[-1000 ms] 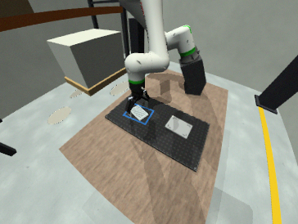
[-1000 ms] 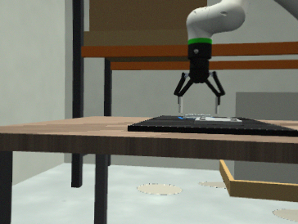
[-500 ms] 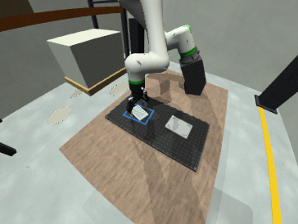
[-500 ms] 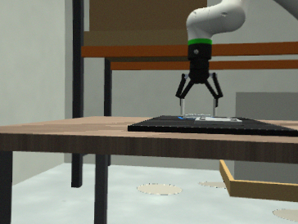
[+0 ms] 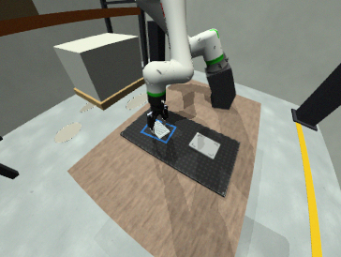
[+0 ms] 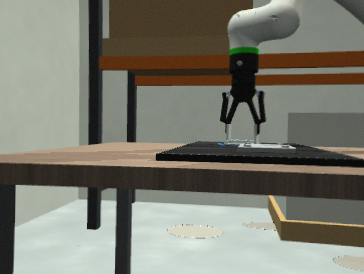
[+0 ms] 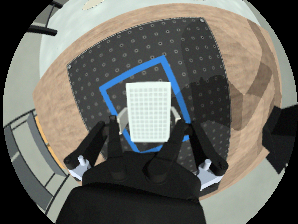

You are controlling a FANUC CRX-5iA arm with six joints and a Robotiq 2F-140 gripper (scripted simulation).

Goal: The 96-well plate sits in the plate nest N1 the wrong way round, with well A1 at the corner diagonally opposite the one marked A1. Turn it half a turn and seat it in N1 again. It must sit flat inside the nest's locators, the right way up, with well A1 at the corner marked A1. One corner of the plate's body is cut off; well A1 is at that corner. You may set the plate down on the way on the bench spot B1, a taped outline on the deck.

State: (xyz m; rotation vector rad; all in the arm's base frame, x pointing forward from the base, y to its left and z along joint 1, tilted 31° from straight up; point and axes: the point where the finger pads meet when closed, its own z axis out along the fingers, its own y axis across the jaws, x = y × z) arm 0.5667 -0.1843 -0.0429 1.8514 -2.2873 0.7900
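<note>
My tool (image 5: 158, 123) is clamped on the 96-well plate (image 7: 148, 112), which lies inside the blue taped outline of bench spot B1 (image 7: 113, 90), left of centre in the top view. The nest N1 (image 5: 204, 145) sits vacant further right on the black deck (image 5: 220, 175), which rests on the worktop (image 5: 126, 197). I judge the job about halfway: the plate is out of the nest and staged. Lifting, finishing the half turn and reseating it with A1 at the marked corner remain. I cannot make out the cut corner.
</note>
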